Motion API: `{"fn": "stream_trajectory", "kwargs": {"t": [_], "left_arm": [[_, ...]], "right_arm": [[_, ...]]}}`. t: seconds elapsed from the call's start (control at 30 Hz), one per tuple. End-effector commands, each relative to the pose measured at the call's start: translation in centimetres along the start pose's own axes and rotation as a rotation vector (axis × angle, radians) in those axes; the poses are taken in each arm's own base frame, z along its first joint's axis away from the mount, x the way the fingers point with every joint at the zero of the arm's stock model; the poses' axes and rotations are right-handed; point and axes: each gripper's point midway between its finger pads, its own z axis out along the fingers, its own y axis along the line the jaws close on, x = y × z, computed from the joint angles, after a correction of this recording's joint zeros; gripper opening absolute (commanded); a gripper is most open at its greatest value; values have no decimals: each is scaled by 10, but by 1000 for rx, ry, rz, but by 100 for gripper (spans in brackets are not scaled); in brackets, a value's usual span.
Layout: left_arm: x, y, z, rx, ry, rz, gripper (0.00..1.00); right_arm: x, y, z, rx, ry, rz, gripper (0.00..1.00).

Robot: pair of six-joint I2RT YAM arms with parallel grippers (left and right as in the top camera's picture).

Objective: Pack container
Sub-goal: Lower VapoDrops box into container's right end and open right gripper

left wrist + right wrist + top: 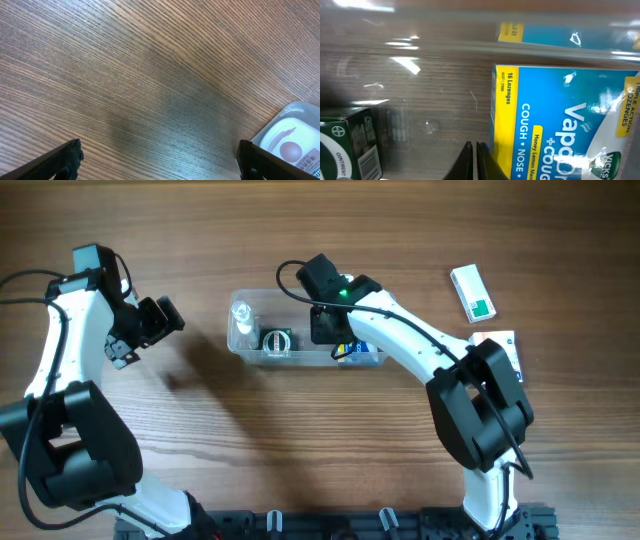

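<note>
the clear container sits in the middle of the worktop, holding a small white bottle at its left end, a green box printed "ointment" beside a barcode, and a blue and yellow vicks box reading "16 lozenges", "cough", "nose" and "honey lemon". the right fingers are pressed together on nothing at the container's middle, just beside the vicks box, while the left fingers stand wide apart over bare wood to the container's left. a white and green box lies well apart on the right, its print too small to read.
</note>
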Motion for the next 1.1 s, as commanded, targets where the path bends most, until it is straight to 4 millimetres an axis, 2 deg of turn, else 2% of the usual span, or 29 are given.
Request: {"fn": "stream_trajectory", "kwargs": {"t": [0.0, 1.07], "left_arm": [[0, 0, -7, 4, -19, -9, 100], [0, 0, -7, 4, -19, -9, 100]], "right_arm": [[0, -6, 6, 40, -7, -18, 4], [1, -9, 9, 49, -11, -25, 4]]}}
